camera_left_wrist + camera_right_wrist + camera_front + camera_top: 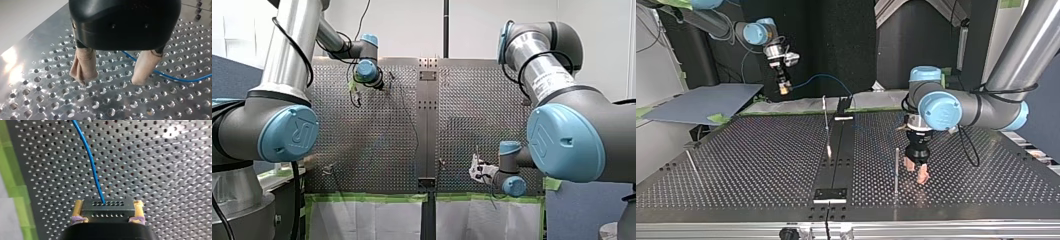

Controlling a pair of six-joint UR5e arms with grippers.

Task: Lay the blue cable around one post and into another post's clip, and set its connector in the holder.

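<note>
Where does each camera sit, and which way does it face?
Front view: behind my shoulders, over the perforated table; my left arm and my right arm show.
Top view: across the table, facing the arms; my left gripper at right, my right gripper at left.
Left wrist view: looks down past its open beige pads at the table.
Right wrist view: looks along my right gripper, shut on the black connector.
Shared: the blue cable shows in the top and both wrist views.
</note>
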